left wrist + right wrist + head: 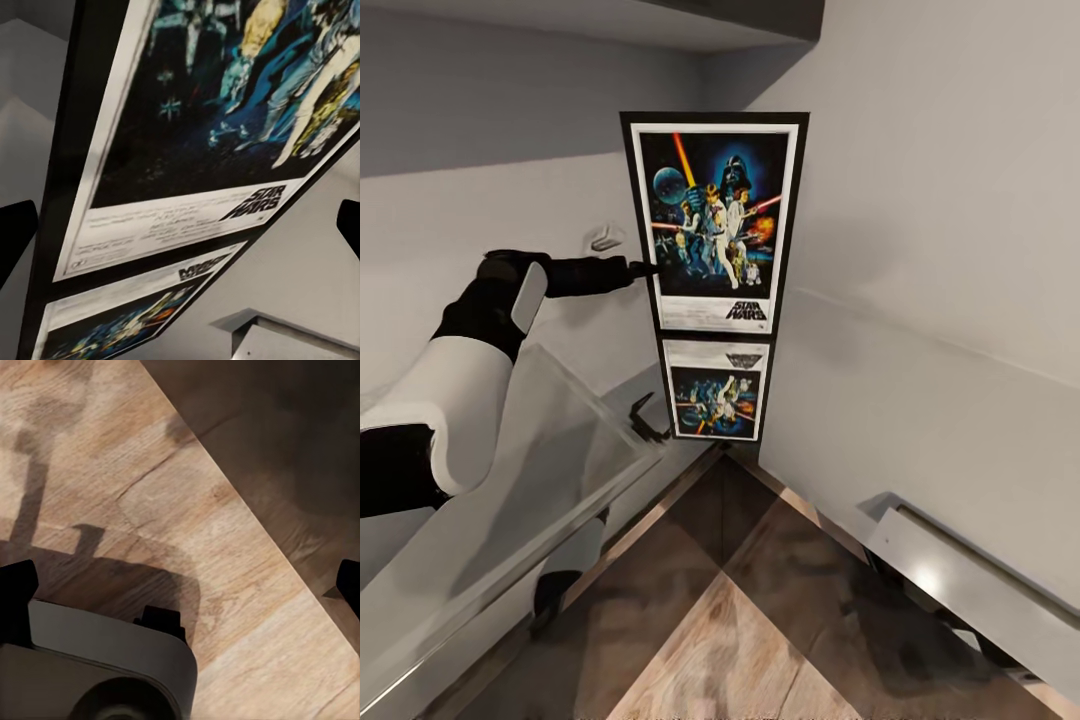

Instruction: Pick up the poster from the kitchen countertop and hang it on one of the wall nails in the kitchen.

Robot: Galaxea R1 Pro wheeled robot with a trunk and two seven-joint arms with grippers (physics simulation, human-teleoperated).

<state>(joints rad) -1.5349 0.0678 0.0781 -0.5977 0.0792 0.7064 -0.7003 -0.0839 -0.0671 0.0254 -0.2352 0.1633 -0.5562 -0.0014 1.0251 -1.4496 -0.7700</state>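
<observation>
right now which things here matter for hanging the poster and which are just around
Belongs to the job:
- poster, upright at the wall corner
- left gripper, at the poster's left edge
- kitchen countertop, reflecting the poster
- a small wall fitting, possibly a nail

Just around:
- wood floor
- robot base

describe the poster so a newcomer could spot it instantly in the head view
Start at the corner where the two pale walls meet above the glossy grey kitchen countertop. The poster stands upright there, with the left pincer at its left edge. It has a black frame, white border and dark blue Star Wars artwork; the dimmer, upside-down copy just below it is only its reflection in the worktop.
</observation>
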